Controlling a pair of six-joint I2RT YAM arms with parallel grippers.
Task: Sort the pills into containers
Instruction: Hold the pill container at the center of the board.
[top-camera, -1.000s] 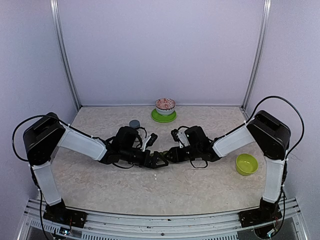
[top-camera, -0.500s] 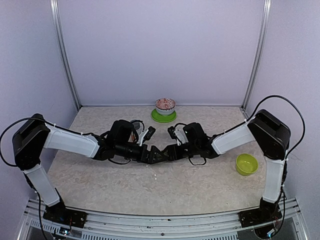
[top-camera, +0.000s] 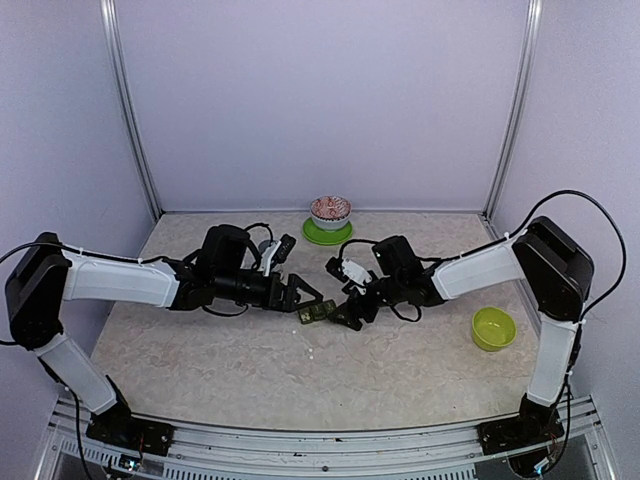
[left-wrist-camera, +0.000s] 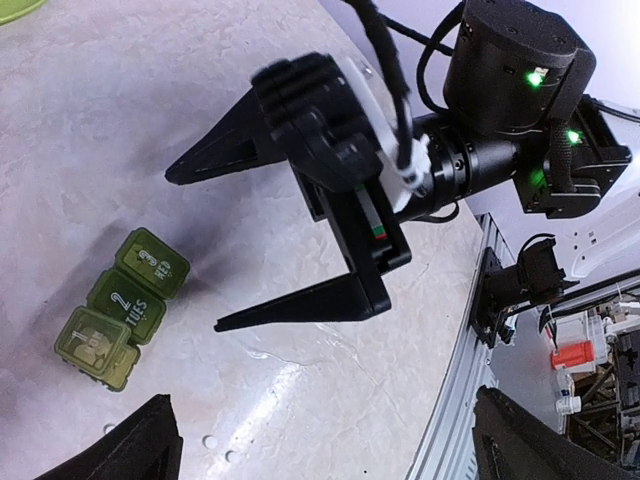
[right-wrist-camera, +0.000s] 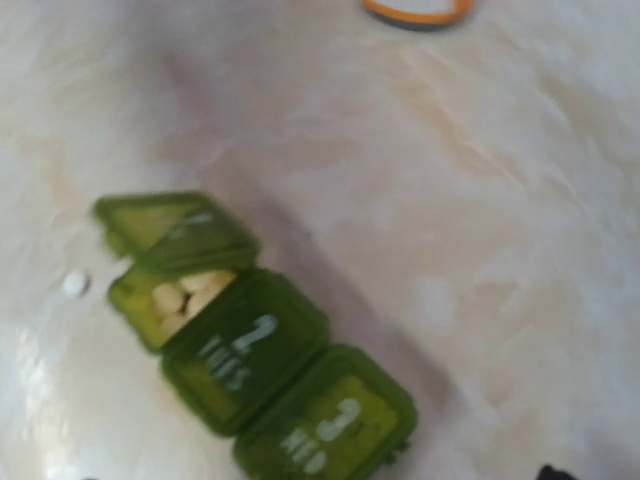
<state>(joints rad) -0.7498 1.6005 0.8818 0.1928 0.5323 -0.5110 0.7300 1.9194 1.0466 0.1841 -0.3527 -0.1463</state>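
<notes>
Both arms are stretching low toward the middle of the counter (top-camera: 200, 350). The left hand (top-camera: 308, 297) and the right hand (left-wrist-camera: 195, 252) are both gaping wide, gripping nothing, close beside the containers (left-wrist-camera: 122, 305) lying there. Pills (right-wrist-camera: 185, 295) are peeking from under the half-raised first lid. The right wrist view is blurring, with its own fingers cut off.

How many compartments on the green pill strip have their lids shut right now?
2: the middle compartment marked 2 and the end compartment marked 3. The other end compartment has its lid ajar, with tan-yellow pills inside.
</notes>
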